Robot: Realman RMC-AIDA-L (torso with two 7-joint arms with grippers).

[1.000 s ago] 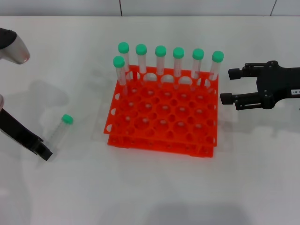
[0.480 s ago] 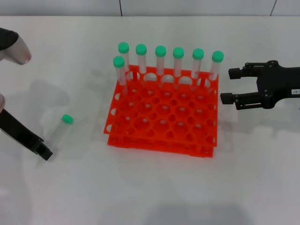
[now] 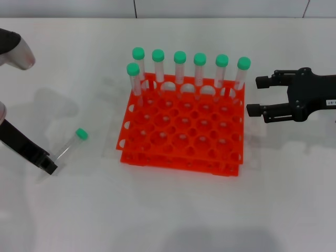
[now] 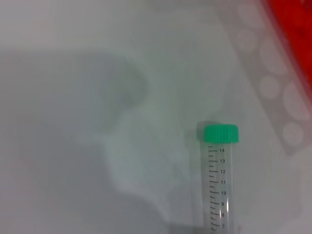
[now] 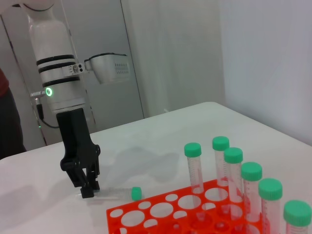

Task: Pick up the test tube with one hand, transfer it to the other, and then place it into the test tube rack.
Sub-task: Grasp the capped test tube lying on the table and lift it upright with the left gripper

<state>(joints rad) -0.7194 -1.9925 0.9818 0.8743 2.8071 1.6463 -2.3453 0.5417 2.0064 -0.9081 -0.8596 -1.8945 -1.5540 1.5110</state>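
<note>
While the slim clear plastic test tube with a green screw cap (image 3: 70,145) lies on its side on the white table (image 3: 168,210), well apart from the bright orange-red two-tier test tube rack (image 3: 181,131), the left gripper (image 3: 48,167) stands at the tube's bottom end, its black fingers down at the table surface. From the right wrist view these fingers look close together around the tube's tip, but whether they actually pinch it cannot be told. The left wrist view shows the cap and the graduated body (image 4: 220,180) lying flat, nothing lifted.

To do this pick well, I judge the left gripper should seat the clear body squarely between its pads, close firmly but not hard enough to squirt the round tube out, then lift straight up, leaving the capped end free for the handover.

Beside the rack's right edge hovers the right gripper (image 3: 258,96), black with a white label sticker, jaws wide apart and holding nothing. Seven other green-capped tubes (image 3: 180,65) stand upright along the rack's far side, so the near holes are free.
</note>
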